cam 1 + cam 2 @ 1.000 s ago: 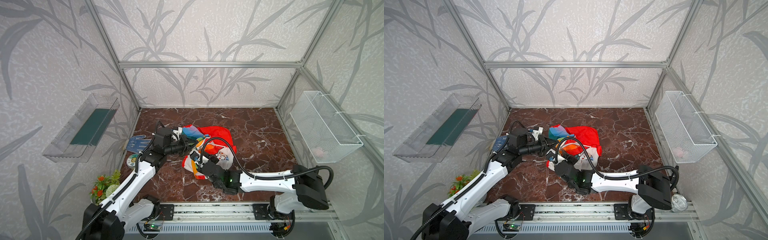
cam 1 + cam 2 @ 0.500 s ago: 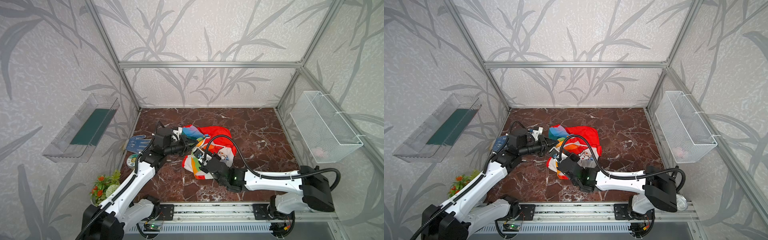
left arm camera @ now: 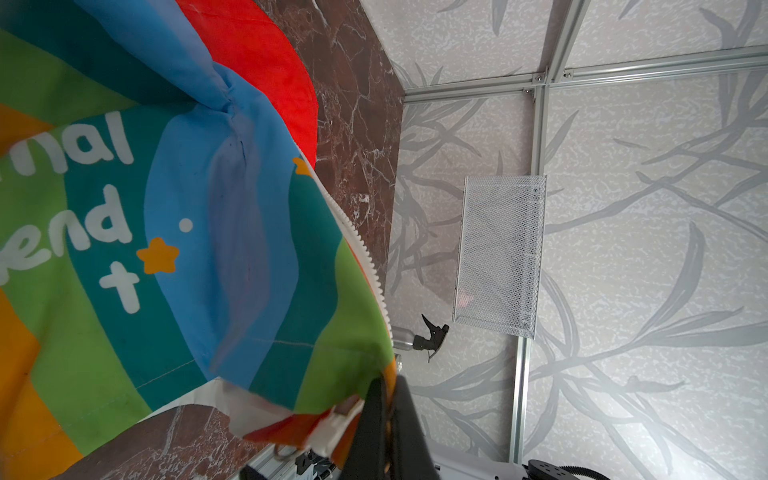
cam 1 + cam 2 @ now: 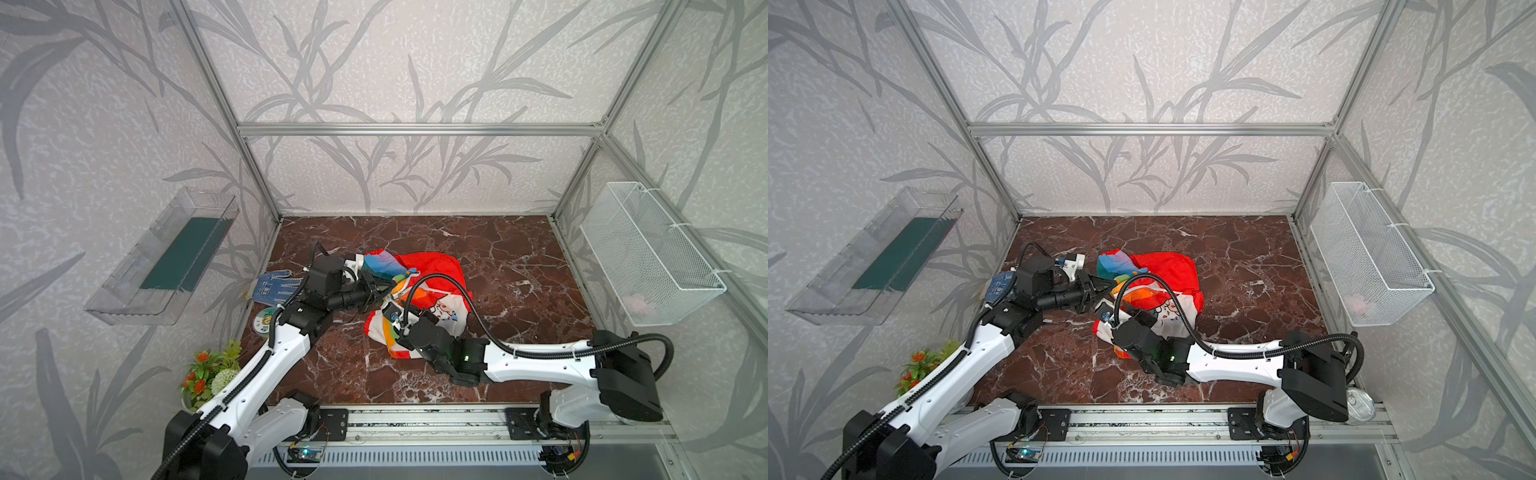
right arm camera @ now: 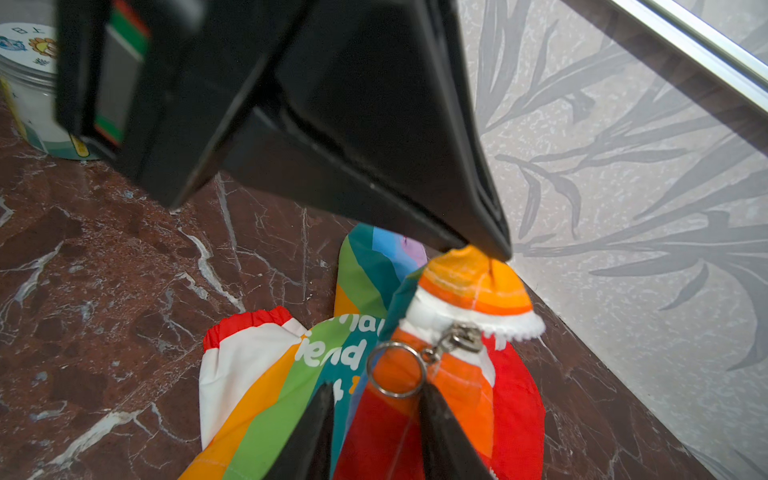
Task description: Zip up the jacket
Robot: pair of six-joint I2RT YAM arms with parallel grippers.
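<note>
At centre of surface [image 4: 511, 266], jacket [image 4: 428, 270] bunched. Left pincer [image 5: 494, 249] clenched on hem corner [image 5: 473, 282], mid-right of right wrist frame. Ring pull [image 5: 370, 372] just below, between right pincer's [image 5: 377, 388] parted tips; right arm nearer.

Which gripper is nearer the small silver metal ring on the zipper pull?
Right. The right gripper flanks the ring; the left gripper pinches a corner of the rainbow-striped jacket beyond it.

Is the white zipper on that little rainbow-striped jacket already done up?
No, the white zipper teeth run bare along one loose edge of the rainbow-striped jacket, nothing meshed with them.
</note>
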